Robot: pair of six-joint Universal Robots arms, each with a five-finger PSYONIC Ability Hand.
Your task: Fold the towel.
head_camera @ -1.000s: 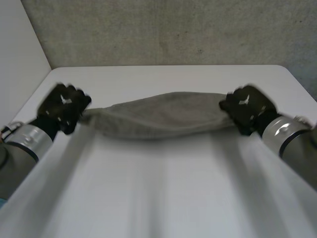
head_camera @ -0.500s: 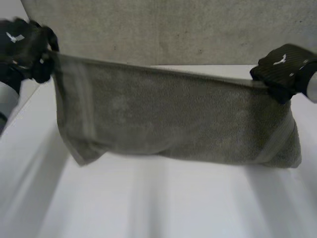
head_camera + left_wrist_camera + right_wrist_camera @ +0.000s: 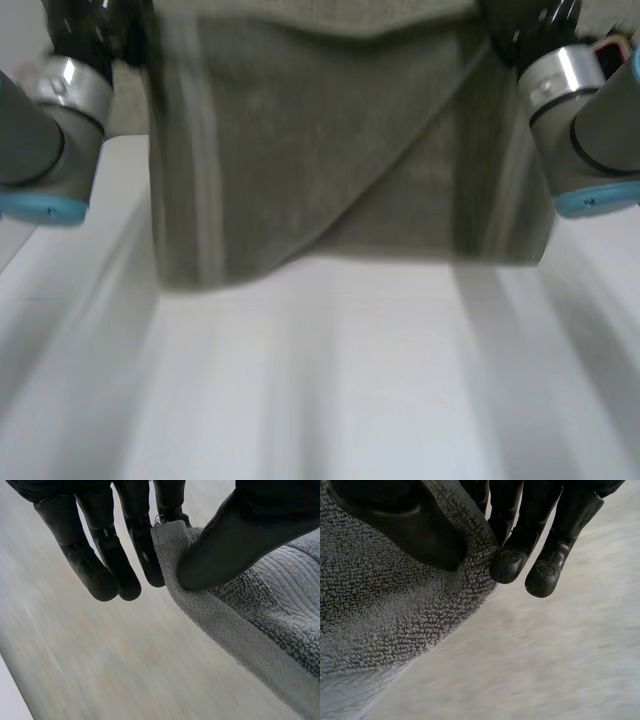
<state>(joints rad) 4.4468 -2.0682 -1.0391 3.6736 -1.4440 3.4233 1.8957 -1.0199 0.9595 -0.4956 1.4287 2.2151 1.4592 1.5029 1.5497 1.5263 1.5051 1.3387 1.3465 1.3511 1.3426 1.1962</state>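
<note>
A grey-green terry towel (image 3: 330, 150) hangs spread out like a curtain above the white table (image 3: 330, 380), held up by its 2 upper corners. Its top edge sags slightly in the middle. 1 paler woven band runs top to bottom near each side edge, 2 in all. A diagonal crease crosses the face from upper right to lower left. The bottom edge hangs roughly level over the table's middle. Up close, the looped pile (image 3: 270, 615) is coarse, with a flat hem along the edge (image 3: 380, 595).
</note>
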